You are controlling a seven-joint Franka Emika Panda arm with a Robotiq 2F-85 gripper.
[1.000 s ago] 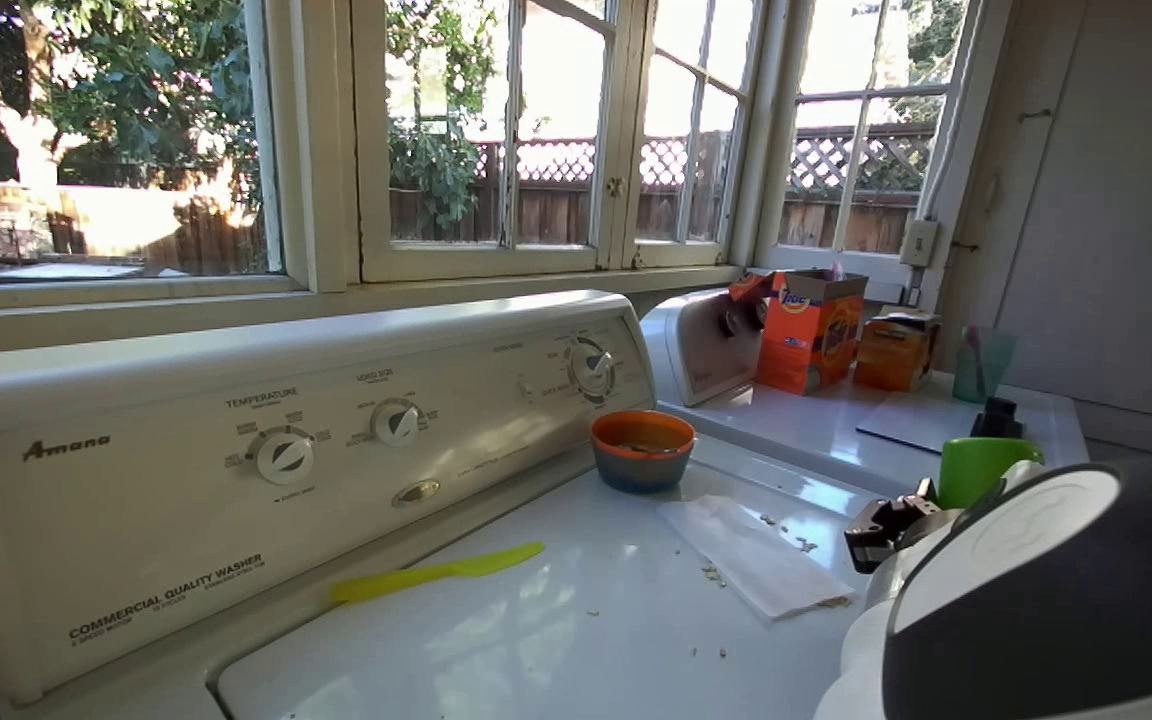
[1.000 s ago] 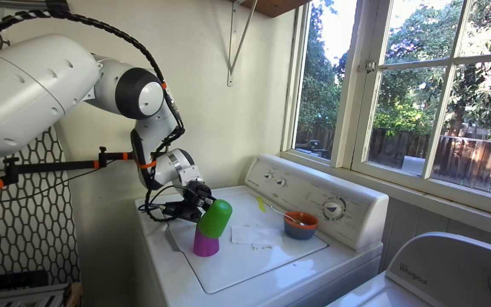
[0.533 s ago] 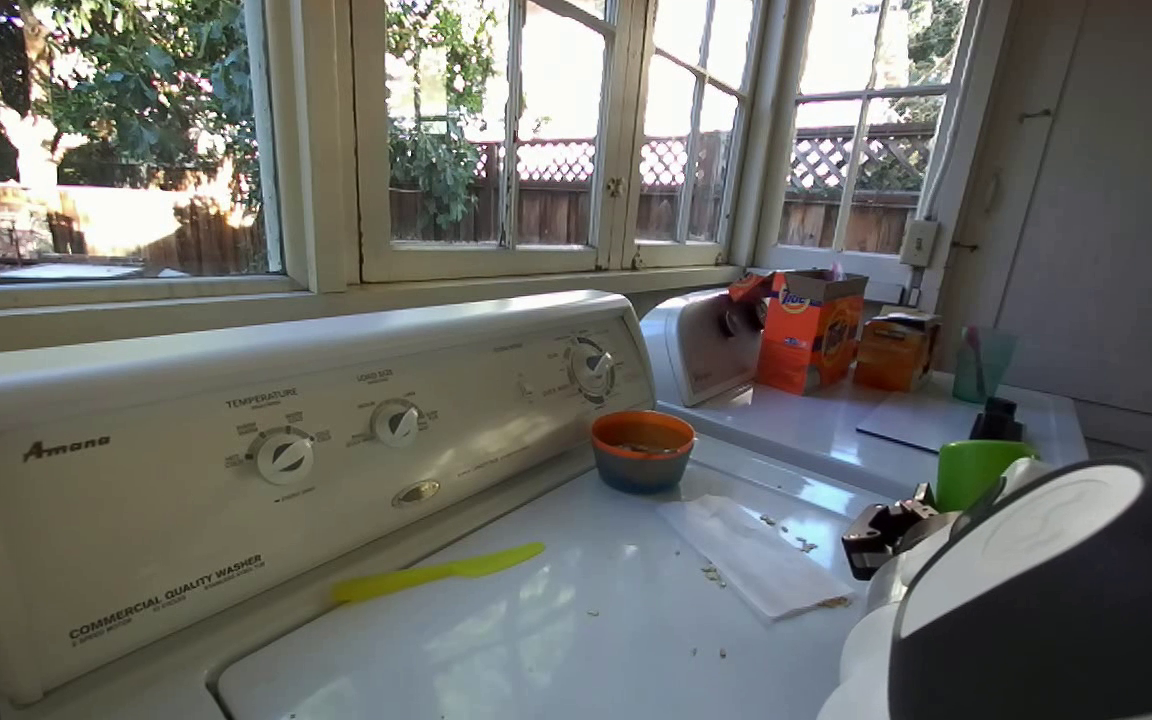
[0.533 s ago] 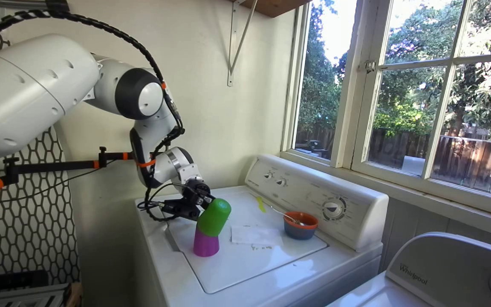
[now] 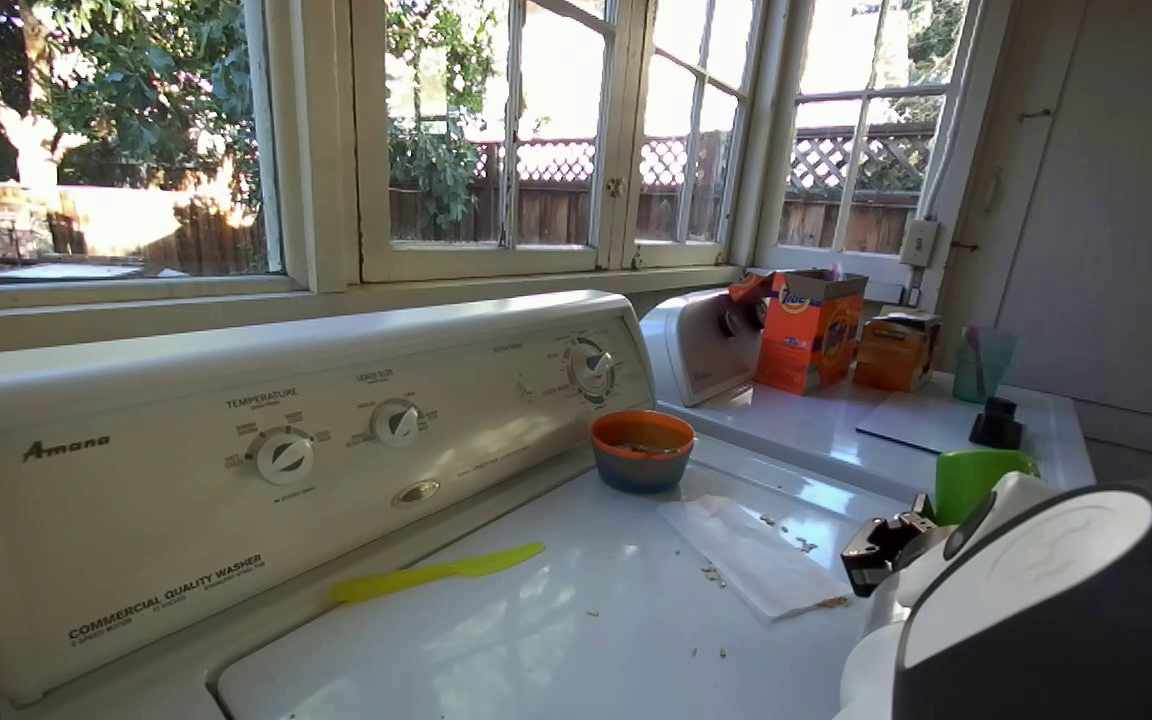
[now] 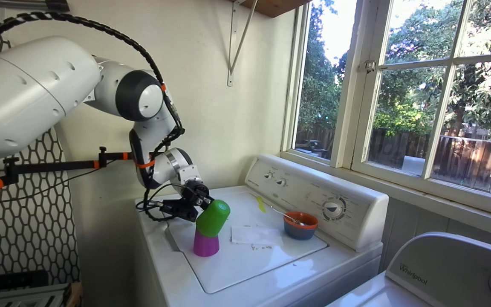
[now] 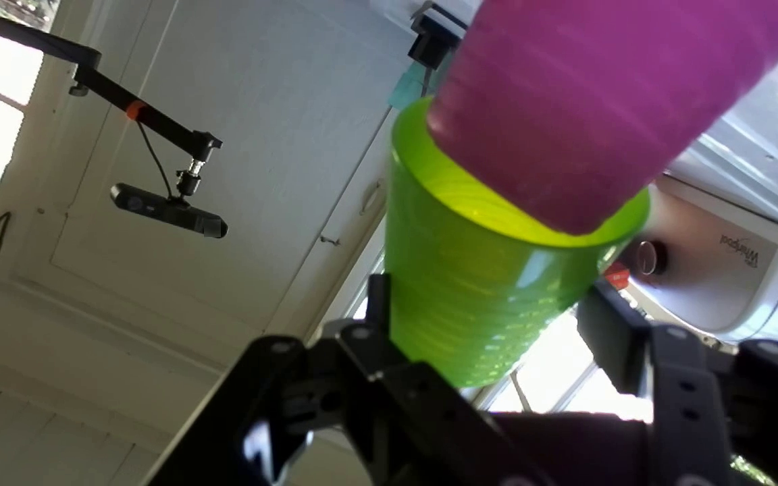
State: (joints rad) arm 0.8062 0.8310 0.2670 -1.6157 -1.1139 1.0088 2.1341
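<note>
A green cup [image 7: 477, 297] is held mouth-down and tilted between the fingers of my gripper [image 7: 490, 307], which is shut on its sides. Below it, in an exterior view, an upside-down purple cup [image 6: 206, 247] stands on the white washer lid [image 6: 245, 266]. The wrist view shows the base of that purple cup [image 7: 598, 115] within the open mouth of the green one. In an exterior view the green cup [image 5: 981, 485] shows behind the arm's white and black wrist, which hides the purple cup there.
An orange-rimmed grey bowl [image 5: 642, 462] with a spoon [image 6: 286, 216] stands near the control panel [image 6: 313, 194]. A white napkin [image 5: 761, 565], crumbs and a yellow-green plastic knife [image 5: 436, 573] lie on the washer. Detergent boxes [image 5: 808, 335] stand on the neighbouring machine.
My gripper and the green cup have shifted slightly, still tilted over the purple cup. The purple cup and everything else stay put.
</note>
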